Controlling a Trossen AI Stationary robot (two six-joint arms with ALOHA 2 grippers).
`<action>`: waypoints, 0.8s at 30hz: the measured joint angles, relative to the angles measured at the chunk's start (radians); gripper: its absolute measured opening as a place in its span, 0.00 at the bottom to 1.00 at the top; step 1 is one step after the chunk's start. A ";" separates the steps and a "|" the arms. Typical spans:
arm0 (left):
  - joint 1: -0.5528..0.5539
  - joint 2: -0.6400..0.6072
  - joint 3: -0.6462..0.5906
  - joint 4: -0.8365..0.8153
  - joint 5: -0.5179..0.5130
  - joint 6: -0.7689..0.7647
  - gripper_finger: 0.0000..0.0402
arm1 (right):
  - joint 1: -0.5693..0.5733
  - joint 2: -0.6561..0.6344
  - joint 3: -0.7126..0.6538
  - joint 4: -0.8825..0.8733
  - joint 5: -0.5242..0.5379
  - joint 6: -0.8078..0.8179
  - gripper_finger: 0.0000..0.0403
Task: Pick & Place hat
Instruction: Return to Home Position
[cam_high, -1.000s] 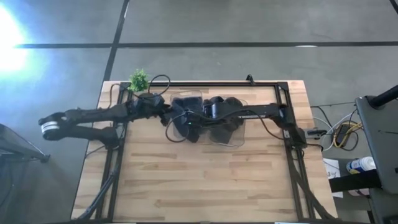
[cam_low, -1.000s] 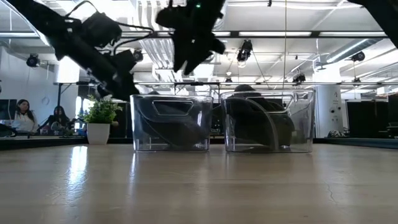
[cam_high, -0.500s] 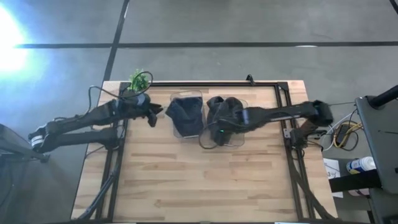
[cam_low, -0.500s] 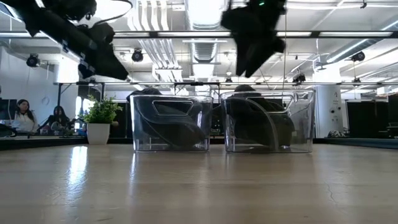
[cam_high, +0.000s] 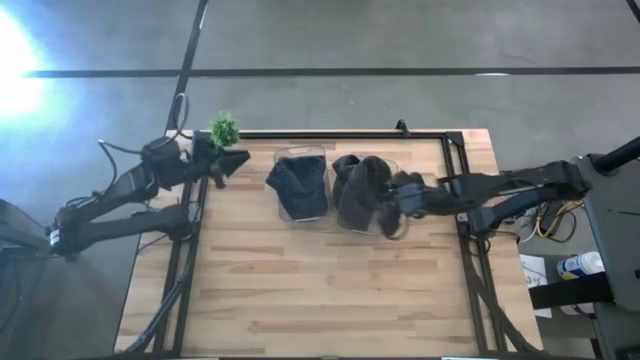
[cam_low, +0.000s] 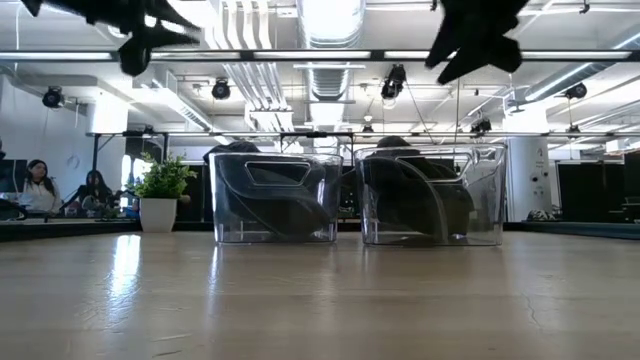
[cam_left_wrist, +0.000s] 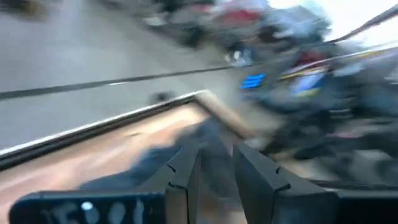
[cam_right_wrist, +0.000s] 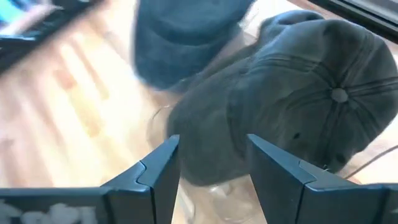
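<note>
Right gripper, wide and empty, has pulled back over the right bin's edge; left gripper, narrowly parted and empty, has retreated beside the plant. Your blue cap lies inside the left transparent bin: placement appears complete, only homing remains.

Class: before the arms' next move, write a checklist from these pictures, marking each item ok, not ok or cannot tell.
1. Left claw empty: ok, open, nothing held.
2. Right claw empty: ok, open, nothing held.
3. Blue cap inside left bin: ok.
4. Grey cap inside right bin: ok.
5. Right claw clear of right bin: ok, high above its rim.
6. Left claw clear of potted plant: ok, well above it.
</note>
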 joint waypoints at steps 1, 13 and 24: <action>-0.001 0.000 -0.011 0.051 0.060 -0.024 0.22 | 0.011 -0.039 -0.024 0.019 0.000 -0.004 0.44; -0.062 0.059 -0.275 0.458 0.241 -0.464 0.22 | 0.177 -0.615 -0.292 0.026 -0.006 -0.224 0.44; -0.207 0.078 -0.420 0.925 0.106 -0.326 0.22 | 0.189 -1.154 -0.411 0.049 -0.090 -0.324 0.44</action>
